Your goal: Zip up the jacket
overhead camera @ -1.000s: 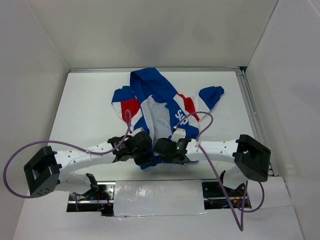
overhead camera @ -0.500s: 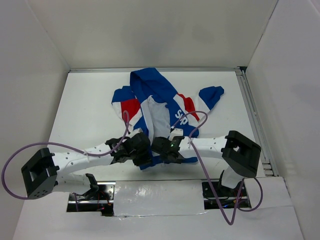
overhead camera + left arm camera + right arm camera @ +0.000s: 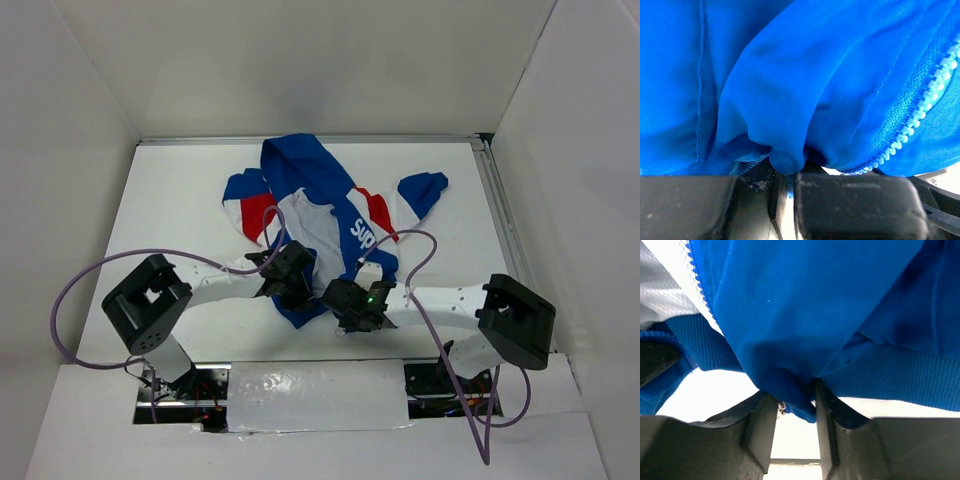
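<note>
Lying at the frame's centre on your white table (image 3: 180,210), boxed by white walls (image 3: 300,70), the jacket (image 3: 318,215) sat unzipped; your left gripper (image 3: 296,290) pinched it at its lower edge, jaws nearly closed, while your right gripper was still closing on it.

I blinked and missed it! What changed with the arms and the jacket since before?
The left arm swung its elbow in toward the middle, and the left gripper moved farther from the bases and rightward. The right gripper shifted slightly right. The left is clamped and the right is still closing on the jacket, which mostly stayed put.
</note>
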